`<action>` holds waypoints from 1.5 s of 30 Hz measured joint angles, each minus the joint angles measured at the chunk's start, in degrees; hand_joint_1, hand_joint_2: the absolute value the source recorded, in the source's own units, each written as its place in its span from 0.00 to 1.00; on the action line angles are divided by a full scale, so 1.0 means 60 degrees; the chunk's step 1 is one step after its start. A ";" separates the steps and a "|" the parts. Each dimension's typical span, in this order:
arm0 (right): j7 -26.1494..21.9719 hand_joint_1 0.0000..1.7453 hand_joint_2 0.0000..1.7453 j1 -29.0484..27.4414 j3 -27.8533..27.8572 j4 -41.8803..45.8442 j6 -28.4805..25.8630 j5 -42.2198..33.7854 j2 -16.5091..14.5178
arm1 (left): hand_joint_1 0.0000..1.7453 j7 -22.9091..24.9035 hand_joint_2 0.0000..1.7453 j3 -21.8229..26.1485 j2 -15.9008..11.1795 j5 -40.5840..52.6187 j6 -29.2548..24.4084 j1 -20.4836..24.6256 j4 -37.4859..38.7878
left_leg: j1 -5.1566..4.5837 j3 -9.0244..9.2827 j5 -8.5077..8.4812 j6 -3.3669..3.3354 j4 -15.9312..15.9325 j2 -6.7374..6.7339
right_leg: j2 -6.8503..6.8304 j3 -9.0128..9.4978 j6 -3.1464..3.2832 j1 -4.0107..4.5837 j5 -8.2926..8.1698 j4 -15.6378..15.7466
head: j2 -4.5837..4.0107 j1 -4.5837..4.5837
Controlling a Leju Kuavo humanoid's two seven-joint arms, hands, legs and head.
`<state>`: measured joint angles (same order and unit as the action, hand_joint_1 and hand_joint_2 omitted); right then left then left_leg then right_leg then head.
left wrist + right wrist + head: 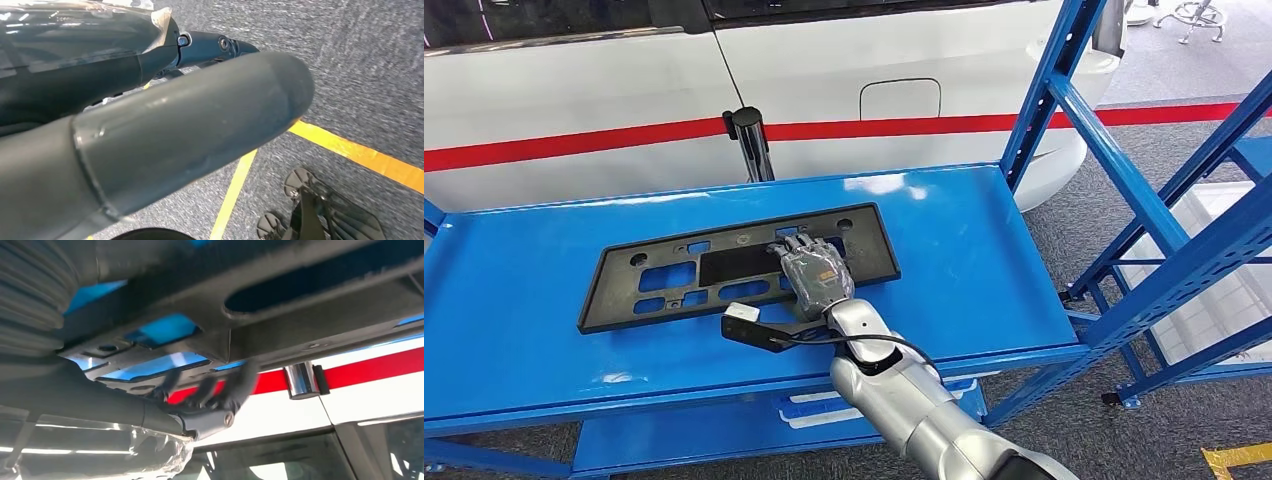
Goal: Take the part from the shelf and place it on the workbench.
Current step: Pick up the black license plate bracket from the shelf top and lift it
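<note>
Part (pixel 674 275) lies flat on the blue shelf (pixel 964 270), the right robot hand (pixel 816 272) resting on it, fingers spread; grasping looks under way, lifting it comes next.

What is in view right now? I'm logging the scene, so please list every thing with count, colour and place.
plate: one, black, flat with cutouts, lying on the shelf.
shelf: one, blue, in front of the robot, with a lower shelf below.
shelf frame: one, blue, to the right of the shelf.
vehicle: one, white, behind the shelf.
post: one, shiny dark, between the shelf and the vehicle.
floor tape: yellow lines, on the grey carpet.
right hand: one, grey, resting on the right part of the plate.
left hand: one, grey, hanging over the floor.
</note>
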<state>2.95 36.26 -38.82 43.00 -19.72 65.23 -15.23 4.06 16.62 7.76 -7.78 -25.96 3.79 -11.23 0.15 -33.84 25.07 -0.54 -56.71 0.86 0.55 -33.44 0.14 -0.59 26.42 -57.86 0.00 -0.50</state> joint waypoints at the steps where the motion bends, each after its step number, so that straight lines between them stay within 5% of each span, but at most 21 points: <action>1: -0.0011 0.97 1.00 0.0000 0.0000 -0.0009 -0.0008 0.0037 0.0000 | 0.00 -0.0036 0.00 0.0007 0.0000 -0.0001 0.0017 0.0000 0.0000 | 0.0000 0.0001 0.0000 0.0000 0.0000 0.0000 | 0.0000 0.0000 0.0000 0.0000 0.0000 0.0000 | 0.0000 0.0000; 15: -0.0287 1.00 1.00 -0.0241 0.0191 0.0442 -0.0163 0.0542 0.0043 | 0.00 -0.0676 0.00 0.0105 0.0000 0.0020 0.0165 0.0005 0.0000 | 0.0000 0.0005 0.0000 0.0000 -0.0001 -0.0002 | 0.0003 0.0002 0.0000 0.0000 0.0000 0.0000 | -0.0001 0.0001; 25: -0.0957 1.00 1.00 -0.1405 0.1113 0.3335 -0.0158 0.0515 0.0426 | 0.00 -0.4100 0.00 0.0200 -0.0004 0.0060 0.1324 0.0020 -0.0023 | -0.0001 0.0000 0.0001 -0.0001 -0.0004 -0.0002 | 0.0005 -0.0002 0.0000 -0.0004 0.0000 0.0001 | -0.0001 -0.0001; 32: -0.1279 1.00 1.00 -0.2043 0.1485 0.5526 -0.0285 0.0229 0.0687 | 0.00 -0.4718 0.00 0.0377 -0.0016 0.0140 0.2081 0.0098 -0.0046 | -0.0001 0.0001 0.0004 -0.0003 -0.0004 -0.0006 | 0.0012 -0.0005 0.0000 -0.0005 0.0000 0.0002 | -0.0001 0.0000; 36: -0.1446 1.00 1.00 -0.2523 0.1698 0.7193 -0.0702 -0.0051 0.0974 | 0.00 -0.5053 1.00 0.0247 -0.0042 0.0836 0.2349 0.0257 -0.0096 | -0.0002 -0.0002 0.0004 -0.0003 -0.0006 -0.0004 | 0.0009 -0.0007 0.0000 -0.0006 0.0000 0.0002 | -0.0001 -0.0001; 45: -0.1800 1.00 1.00 -0.3222 0.2136 0.9940 -0.1140 -0.0793 0.1772 | 0.00 -0.4852 1.00 -0.0130 -0.0073 0.1248 0.2775 0.0819 -0.0160 | -0.0013 0.0001 0.0005 -0.0006 -0.0007 -0.0011 | 0.0026 -0.0002 -0.0001 -0.0019 -0.0001 0.0002 | 0.0000 0.0000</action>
<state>-7.85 16.93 -26.00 102.64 -26.56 60.47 -4.60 -25.05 15.84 7.32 -0.29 -9.31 8.71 -12.20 0.07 -33.83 25.10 -0.58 -56.75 0.79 0.70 -33.45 0.14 -0.71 26.42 -57.85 0.00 -0.50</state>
